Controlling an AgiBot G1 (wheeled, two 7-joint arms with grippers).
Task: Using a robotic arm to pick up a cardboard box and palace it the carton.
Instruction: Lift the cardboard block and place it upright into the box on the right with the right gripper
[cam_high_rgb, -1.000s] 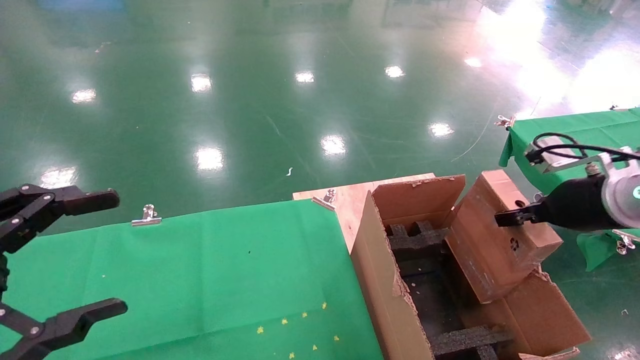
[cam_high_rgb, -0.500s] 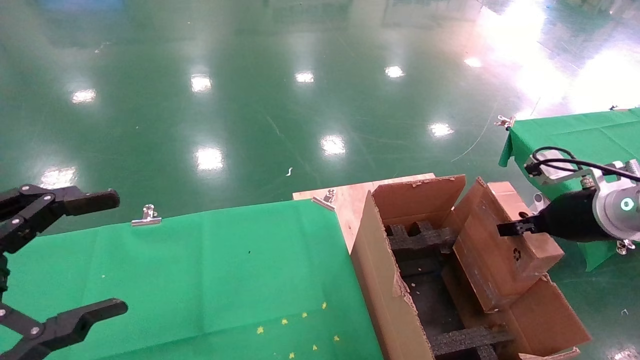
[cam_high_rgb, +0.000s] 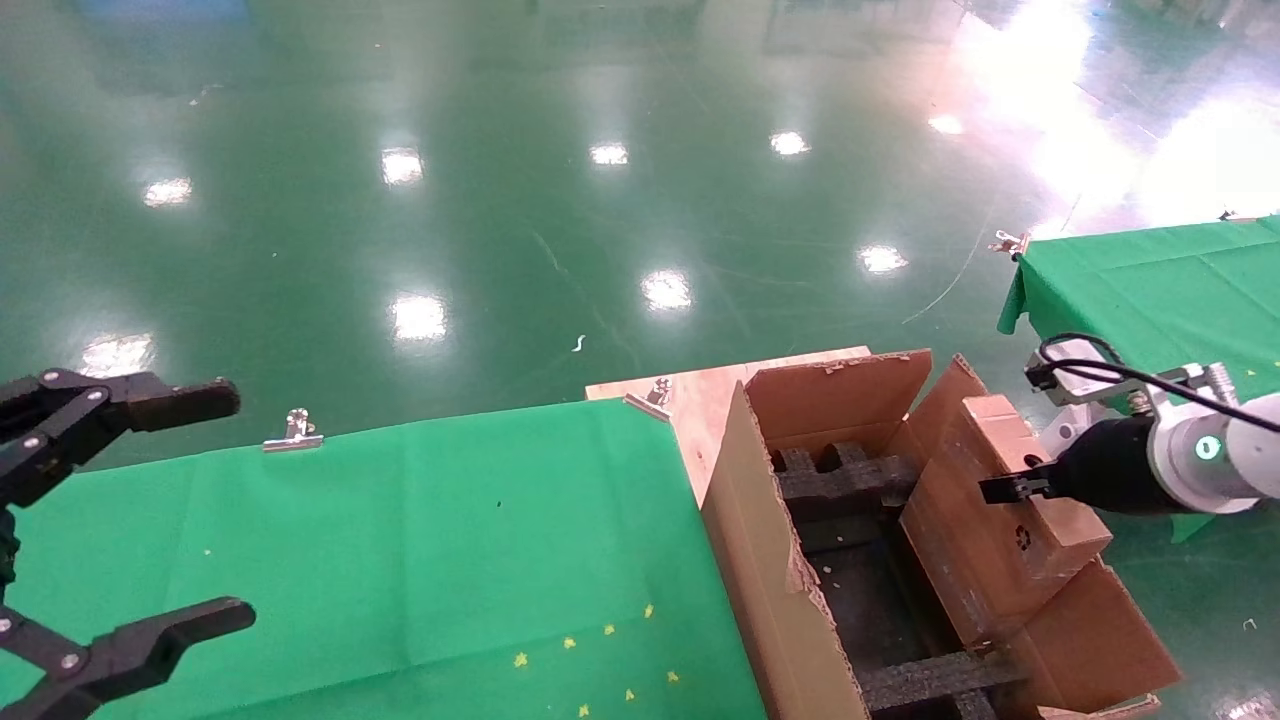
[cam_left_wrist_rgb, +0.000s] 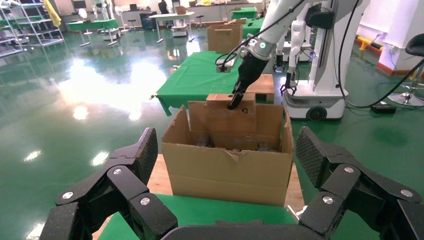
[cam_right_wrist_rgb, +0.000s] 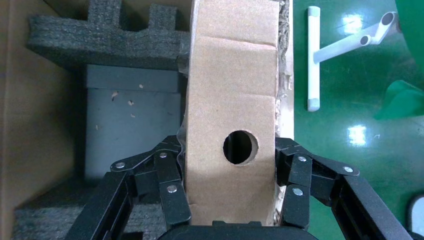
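Observation:
My right gripper (cam_high_rgb: 1008, 489), on the white robotic arm (cam_high_rgb: 1205, 452) with a glowing ring, is shut on the cardboard box (cam_high_rgb: 990, 530). The box is small, brown, with a round hole (cam_right_wrist_rgb: 240, 147) and a recycling mark. It hangs tilted, its lower end inside the right side of the carton (cam_high_rgb: 770, 560). The carton is large, with ragged flaps and black foam inserts (cam_high_rgb: 845, 475). In the right wrist view the fingers (cam_right_wrist_rgb: 172, 187) clamp both sides of the box (cam_right_wrist_rgb: 232, 100). The left wrist view shows carton (cam_left_wrist_rgb: 227, 167) and box (cam_left_wrist_rgb: 232, 120) from afar. My left gripper (cam_high_rgb: 130, 520) is open over the green table's left edge.
A green-clothed table (cam_high_rgb: 400, 560) lies left of the carton, with metal clips (cam_high_rgb: 292, 432) on its far edge. A second green table (cam_high_rgb: 1150, 280) stands at the right behind the arm. The carton rests on a wooden board (cam_high_rgb: 700, 395). Glossy green floor lies beyond.
My right gripper has moved down and slightly toward the carton with the box, lowering its bottom end deeper into the carton. The left gripper has not moved.

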